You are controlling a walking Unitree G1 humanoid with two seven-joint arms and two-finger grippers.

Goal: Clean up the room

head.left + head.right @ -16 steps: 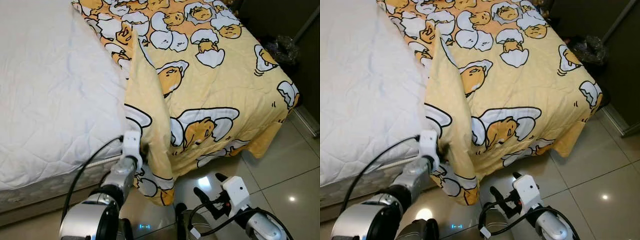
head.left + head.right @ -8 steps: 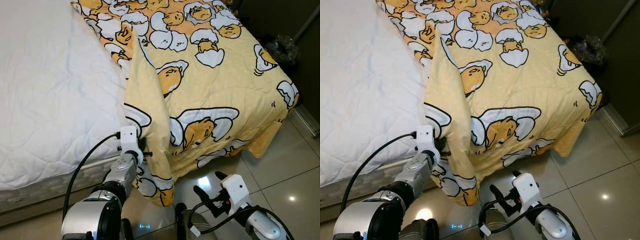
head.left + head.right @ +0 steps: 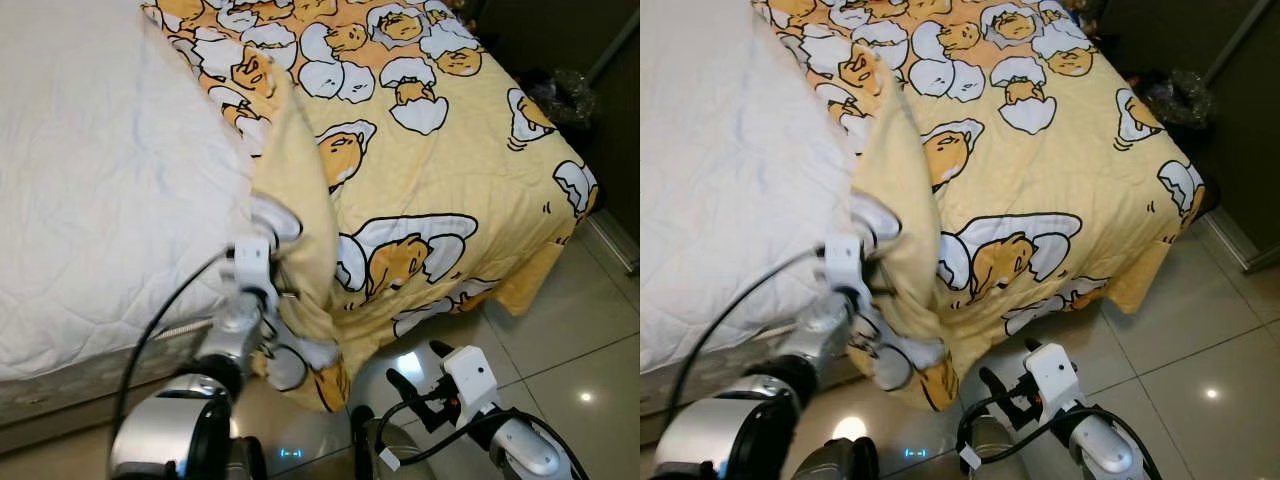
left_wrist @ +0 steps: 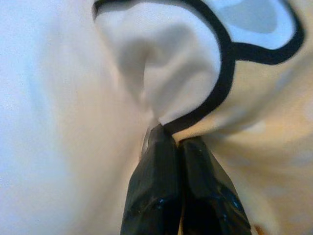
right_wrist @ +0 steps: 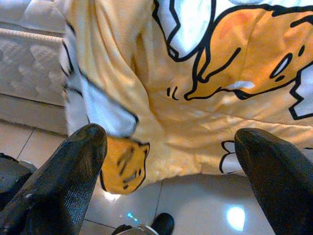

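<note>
Black fingers (image 4: 161, 191) of the left gripper (image 3: 283, 292) are pressed tight together, pinching a fold of the soft yellow blanket with cartoon egg pictures (image 3: 430, 170). The pinch is at the blanket's folded-over edge, right by the side of the white quilted mattress (image 3: 100, 180). From the pinch, the fold runs as a long ridge up the bed and away from the robot, along the line where the blanket meets the bare mattress. Below the pinch, a corner of the blanket hangs down toward the shiny beige tiled floor (image 3: 590, 350). The rest of the blanket lies flat over the bed to the right and drops over the foot end. The gripper's tips are hidden in the cloth in the head views. The right gripper (image 3: 1005, 372) sits well above the floor, near the hanging blanket but not touching it, with its fingers spread wide and holding nothing. A dark crinkly thing (image 3: 562, 92) past the bed's far corner is too dim to make out.
</note>
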